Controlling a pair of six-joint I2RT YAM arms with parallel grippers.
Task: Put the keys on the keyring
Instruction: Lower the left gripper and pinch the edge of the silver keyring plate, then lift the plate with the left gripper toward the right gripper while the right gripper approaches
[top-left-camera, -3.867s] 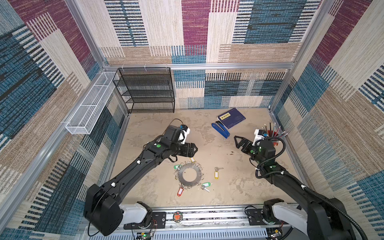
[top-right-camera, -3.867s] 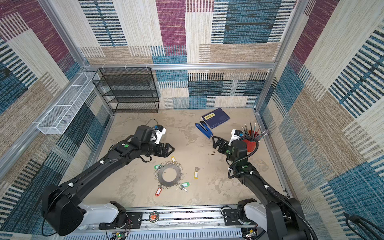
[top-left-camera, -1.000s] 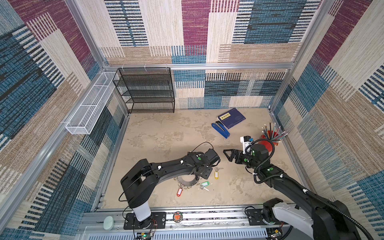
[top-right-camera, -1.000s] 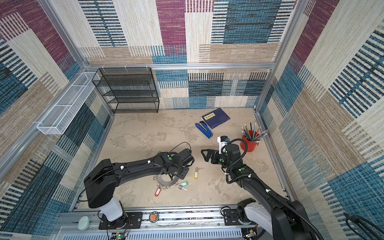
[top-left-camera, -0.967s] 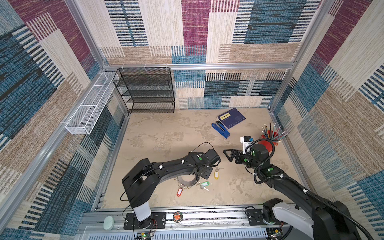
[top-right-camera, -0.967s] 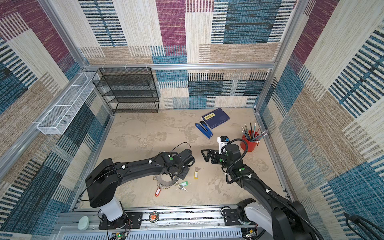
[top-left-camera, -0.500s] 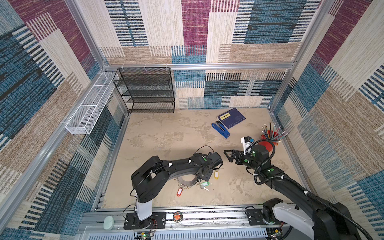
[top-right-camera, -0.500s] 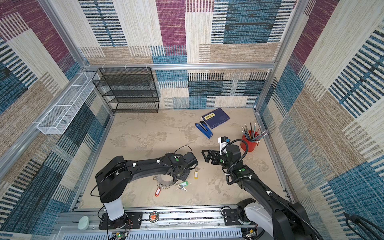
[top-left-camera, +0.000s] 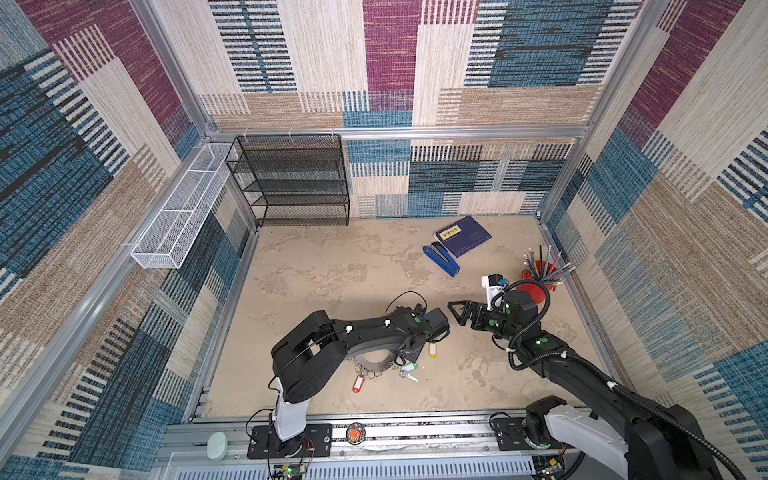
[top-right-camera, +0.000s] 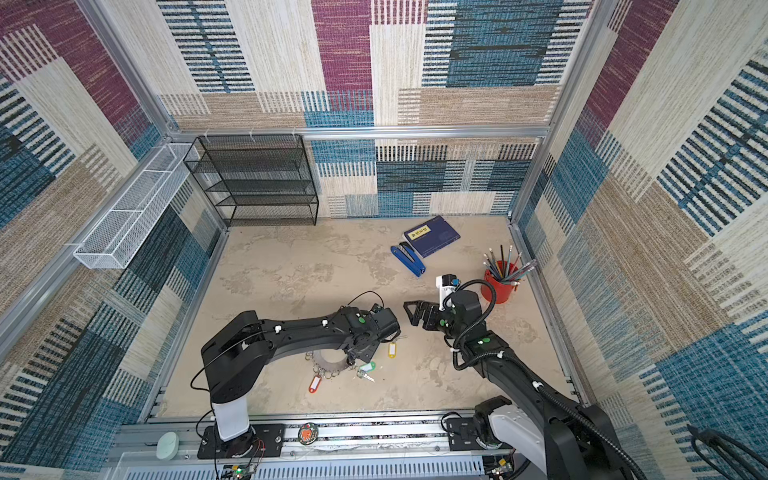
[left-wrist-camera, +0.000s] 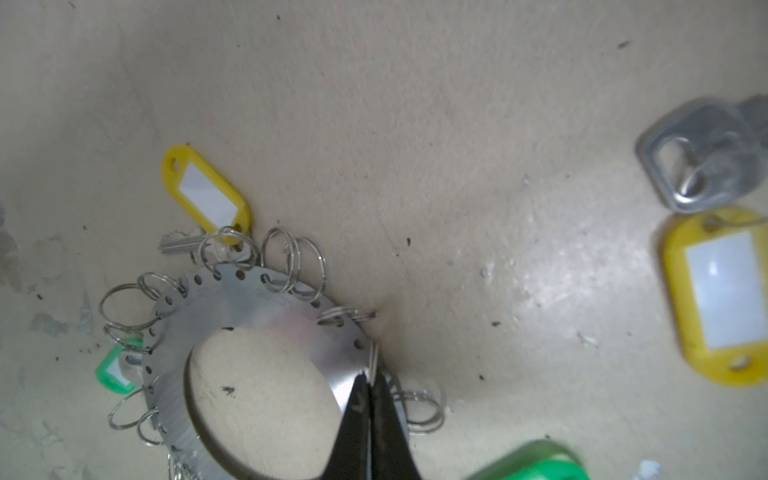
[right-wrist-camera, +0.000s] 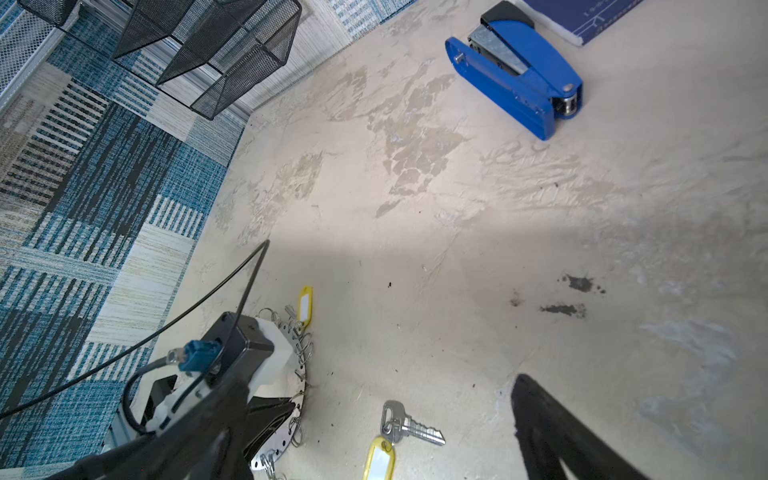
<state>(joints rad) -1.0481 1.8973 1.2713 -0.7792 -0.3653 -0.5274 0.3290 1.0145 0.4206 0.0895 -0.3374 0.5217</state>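
Mottled beige counter (top-left-camera: 332, 270), patterned walls (top-left-camera: 457, 187) close round — far-left stretch open. Jaws: left gripper (left-wrist-camera: 368, 380) clenched on keyring (left-wrist-camera: 266, 303) rim; right gripper (top-left-camera: 462, 316) released.

We find the left arm (top-left-camera: 357, 328) folded sharply at the elbow and stretched low toward the middle, with the left wrist (top-left-camera: 432, 324) bent downward. The left gripper (left-wrist-camera: 369, 380) points down, its 2 fingertips pressed together with no visible gap. The right arm (top-left-camera: 582, 368) reaches forward and inward. The right gripper (top-left-camera: 462, 314) is held roughly level, aimed at the left wrist, jaws spread wide.
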